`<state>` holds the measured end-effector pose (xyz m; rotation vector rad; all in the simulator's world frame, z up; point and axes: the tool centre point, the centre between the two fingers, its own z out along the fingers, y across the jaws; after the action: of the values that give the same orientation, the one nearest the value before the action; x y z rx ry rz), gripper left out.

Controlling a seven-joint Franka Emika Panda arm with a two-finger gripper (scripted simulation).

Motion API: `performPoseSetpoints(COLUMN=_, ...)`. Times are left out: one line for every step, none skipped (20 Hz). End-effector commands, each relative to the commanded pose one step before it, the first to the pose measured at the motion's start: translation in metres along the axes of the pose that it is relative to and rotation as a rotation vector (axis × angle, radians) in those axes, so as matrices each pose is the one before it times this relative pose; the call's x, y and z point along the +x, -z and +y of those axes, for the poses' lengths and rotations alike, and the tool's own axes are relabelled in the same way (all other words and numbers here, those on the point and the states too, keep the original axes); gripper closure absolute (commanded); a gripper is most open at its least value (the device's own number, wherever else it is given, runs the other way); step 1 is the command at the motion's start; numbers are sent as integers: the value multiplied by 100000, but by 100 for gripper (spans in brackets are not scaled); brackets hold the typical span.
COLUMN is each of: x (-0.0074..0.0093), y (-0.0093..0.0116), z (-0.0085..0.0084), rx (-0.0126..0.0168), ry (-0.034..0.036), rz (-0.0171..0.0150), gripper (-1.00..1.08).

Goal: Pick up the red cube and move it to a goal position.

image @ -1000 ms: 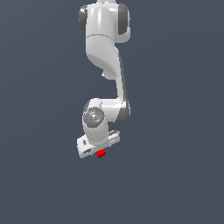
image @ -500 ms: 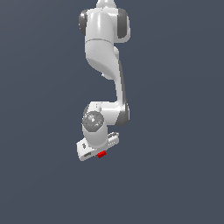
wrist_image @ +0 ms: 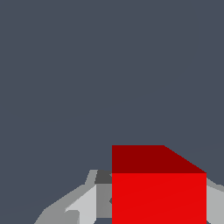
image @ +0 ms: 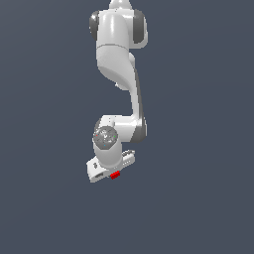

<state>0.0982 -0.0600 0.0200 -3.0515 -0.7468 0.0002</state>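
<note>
Red and tiny, the plain cube (wrist_image: 158, 192) sits between the white gripper's (image: 110, 172) fingers, apparently clamped, though contact is hard to confirm. Carrying has not begun yet; next, steady transport to a goal not visible here.

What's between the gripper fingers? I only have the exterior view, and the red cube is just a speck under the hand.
Observer: In the wrist view the red cube fills the space between the fingers, one on each side of it.
Operator: Is anything under it?
Observer: Nothing shows past the cube in the wrist view but flat grey background; no surface or marker is visible.
Operator: Is it sitting square?
Observer: Yes, its front face looks straight in the wrist view, with the darker top face visible above it. Whether the gripper is fully clamped I cannot confirm.
</note>
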Motion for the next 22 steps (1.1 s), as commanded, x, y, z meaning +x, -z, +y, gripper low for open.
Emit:
performPoseSetpoints(x=-21, y=49, z=-25, rx=-3, ry=18, rz=18, gripper=108)
performPoseSetpoints(x=-41, y=56, z=-24, rx=0, ry=0, rz=0, gripper=108)
performPoseSetpoints(x=-58, y=79, z=-33, rx=0, ry=0, rz=0, gripper=108)
performPoseSetpoints(x=-75, y=102, z=-43, rx=0, ry=0, rz=0, gripper=108)
performPoseSetpoints(x=-92, y=126, z=-53, rx=0, ry=0, rz=0, gripper=108)
performPoseSetpoints(x=-110, y=150, z=-63, rx=0, ry=0, rz=0, gripper=108)
performPoseSetpoints(x=-128, y=175, z=-74, rx=0, ry=0, rz=0, gripper=108)
performPoseSetpoints(x=-147, y=201, z=-84, rx=0, ry=0, rz=0, gripper=108)
performPoseSetpoints(x=-166, y=228, z=-95, rx=0, ry=0, rz=0, gripper=108)
performPoseSetpoints(x=-186, y=256, z=-107, rx=0, ry=0, rz=0, gripper=108)
performPoseSetpoints(x=-207, y=285, z=-119, rx=0, ry=0, rz=0, gripper=108)
performPoseSetpoints(x=-229, y=315, z=-132, rx=0, ry=0, rz=0, gripper=108)
performPoseSetpoints(x=-248, y=340, z=-150, rx=-34, ry=7, rz=-34, gripper=108)
performPoseSetpoints(x=-276, y=381, z=-158, rx=0, ry=0, rz=0, gripper=108)
performPoseSetpoints(x=-301, y=415, z=-173, rx=0, ry=0, rz=0, gripper=108)
performPoseSetpoints(x=-326, y=451, z=-187, rx=0, ry=0, rz=0, gripper=108)
performPoseSetpoints(x=-351, y=487, z=-201, rx=0, ry=0, rz=0, gripper=108)
performPoseSetpoints(x=-377, y=524, z=-216, rx=0, ry=0, rz=0, gripper=108)
performPoseSetpoints(x=-404, y=561, z=-231, rx=0, ry=0, rz=0, gripper=108)
performPoseSetpoints(x=-426, y=594, z=-244, rx=0, ry=0, rz=0, gripper=108)
performPoseSetpoints(x=-439, y=613, z=-251, rx=0, ry=0, rz=0, gripper=108)
performPoseSetpoints(x=-446, y=633, z=-266, rx=-42, ry=8, rz=-24, gripper=108)
